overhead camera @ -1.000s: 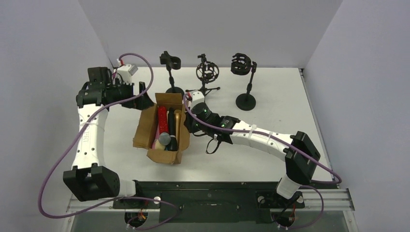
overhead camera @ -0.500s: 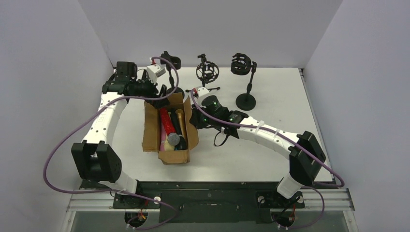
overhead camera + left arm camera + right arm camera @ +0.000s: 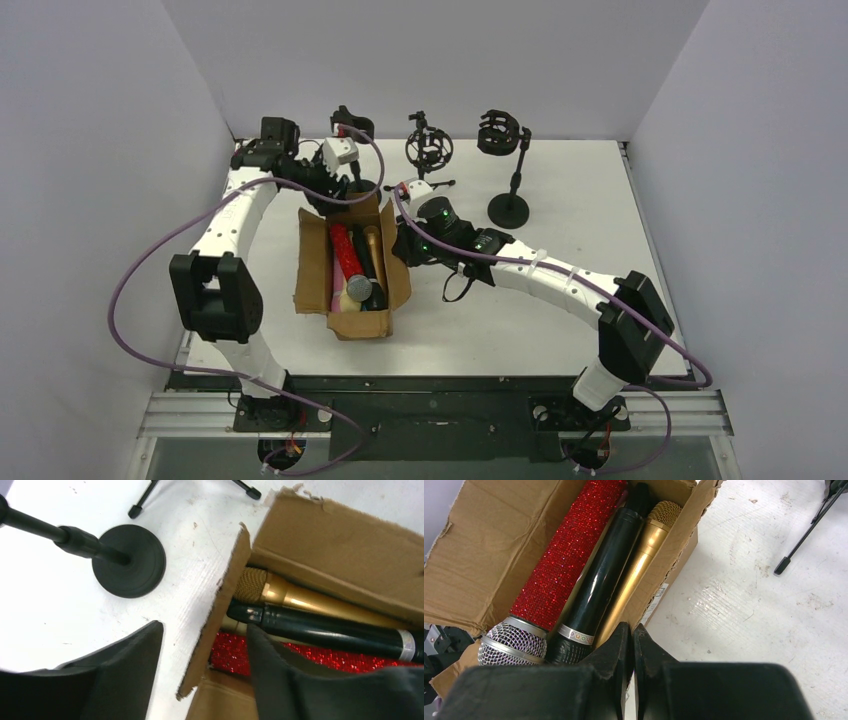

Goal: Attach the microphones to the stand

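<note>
Your left gripper [image 3: 204,630] is spread open at the far end of the cardboard box [image 3: 312,268]. The far wall of the box stands between its two fingers. One finger [image 3: 125,677] is outside the box, over the white table [image 3: 55,615]. The other finger [image 3: 285,685] is inside the box, above the microphones. You cannot tell if that finger touches one. Nothing is gripped.

Your right gripper [image 3: 631,632] is squeezed tight on the side flap of the box. It sits at the side of the box that faces the right arm, at the top edge of that wall.

The microphones you can see all lie inside the box, side by side along its length. The red microphone [image 3: 566,562] is sparkly and has a silver mesh head at the near end of the box. The black microphone [image 3: 604,575] lies right next to it, in the middle. The gold microphone [image 3: 644,555] lies against the wall by your right gripper, with its head at the far end of the box.

Three black stands are on the table past the far end of the box. The nearest stand [image 3: 131,560] has its round base just beside the box, close to your left gripper. The middle stand [image 3: 428,150] and the farthest stand [image 3: 508,208] are well apart from the box.
</note>
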Controlling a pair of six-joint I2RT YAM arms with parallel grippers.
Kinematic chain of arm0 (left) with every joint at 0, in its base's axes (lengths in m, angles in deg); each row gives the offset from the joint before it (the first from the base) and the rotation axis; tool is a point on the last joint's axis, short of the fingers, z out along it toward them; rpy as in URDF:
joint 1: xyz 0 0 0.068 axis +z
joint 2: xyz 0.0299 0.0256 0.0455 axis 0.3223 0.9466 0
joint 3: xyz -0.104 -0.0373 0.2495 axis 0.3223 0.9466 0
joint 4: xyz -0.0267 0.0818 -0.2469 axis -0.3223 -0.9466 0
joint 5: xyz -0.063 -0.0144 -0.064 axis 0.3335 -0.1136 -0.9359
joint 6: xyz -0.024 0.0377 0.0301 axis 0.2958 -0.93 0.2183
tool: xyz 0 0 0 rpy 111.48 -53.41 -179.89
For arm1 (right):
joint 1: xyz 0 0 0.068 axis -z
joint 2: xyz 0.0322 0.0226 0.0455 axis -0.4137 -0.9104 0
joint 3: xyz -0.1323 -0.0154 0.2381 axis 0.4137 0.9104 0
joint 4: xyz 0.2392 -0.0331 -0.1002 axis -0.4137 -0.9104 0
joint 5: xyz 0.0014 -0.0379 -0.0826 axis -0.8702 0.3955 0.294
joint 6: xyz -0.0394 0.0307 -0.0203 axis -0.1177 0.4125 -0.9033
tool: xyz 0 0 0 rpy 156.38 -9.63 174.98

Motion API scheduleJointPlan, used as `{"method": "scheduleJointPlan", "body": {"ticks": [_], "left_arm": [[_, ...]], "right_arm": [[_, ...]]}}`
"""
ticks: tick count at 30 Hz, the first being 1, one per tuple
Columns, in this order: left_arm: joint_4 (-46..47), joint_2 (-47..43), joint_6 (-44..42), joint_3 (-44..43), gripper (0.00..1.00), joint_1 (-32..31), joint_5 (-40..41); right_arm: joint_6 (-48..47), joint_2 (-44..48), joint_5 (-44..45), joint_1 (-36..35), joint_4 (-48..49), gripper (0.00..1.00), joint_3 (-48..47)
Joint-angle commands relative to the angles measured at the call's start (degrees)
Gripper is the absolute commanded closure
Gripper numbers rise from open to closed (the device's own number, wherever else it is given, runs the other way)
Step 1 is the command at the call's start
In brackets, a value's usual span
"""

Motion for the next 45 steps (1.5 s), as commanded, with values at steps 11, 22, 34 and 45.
{"method": "scheduleJointPlan", "body": {"ticks": [11,22,34,45], "left_arm": [[-14.3,1.8,-14.1,-6.2,0.78,-0.1,-4.2],[-12.7,3.9,-11.4,-7.7,0.64,-0.2,-5.6],[-9.5,-0.8,-3.7,-8.6,1.00,-0.6,-4.7],[-5.1,-8.6,19.1,-6.4,1.00,-0.2,-1.8]], "right_arm": [[-2.7,2.8,1.8,1.9,-3.0,0.96,-3.4],[-1.8,3.1,-0.5,1.9,-2.1,0.97,-2.5],[-0.8,11.2,5.5,1.5,-3.0,0.56,-3.6],[-1.6,11.8,7.5,-9.6,-6.7,0.51,-8.1]]}}
